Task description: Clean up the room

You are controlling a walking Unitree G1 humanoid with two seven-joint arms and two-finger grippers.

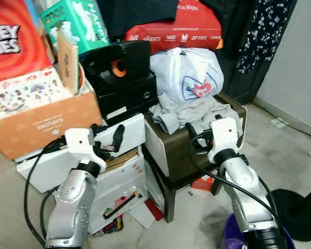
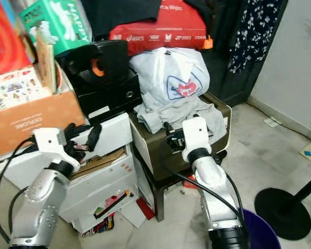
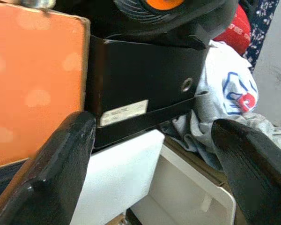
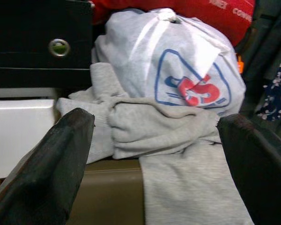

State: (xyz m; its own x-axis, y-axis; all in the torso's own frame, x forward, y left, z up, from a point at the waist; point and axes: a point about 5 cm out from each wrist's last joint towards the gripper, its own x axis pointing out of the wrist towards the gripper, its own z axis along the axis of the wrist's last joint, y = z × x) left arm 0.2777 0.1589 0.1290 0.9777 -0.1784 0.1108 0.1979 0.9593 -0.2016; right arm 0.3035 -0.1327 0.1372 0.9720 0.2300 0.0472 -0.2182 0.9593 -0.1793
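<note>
Facing one grey garment (image 4: 178, 140), two spread pincers, right pincer (image 4: 154, 154) nearest.

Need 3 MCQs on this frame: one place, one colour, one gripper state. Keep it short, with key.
1. Where does the grey garment lie?
A. On the floor
B. On the brown stool, under the white bag
C. In the orange box

2. What colour is the disc on the black speaker?
A. Orange
B. Green
C. Blue

3. How do the right gripper's fingers stand?
A. Shut on the garment
B. Shut, holding nothing
C. Open, before the garment

Key: 1 B, it is draped over the stool's top below the bag. 2 A, the disc shows orange. 3 C, the right wrist view shows both fingers wide apart.
</note>
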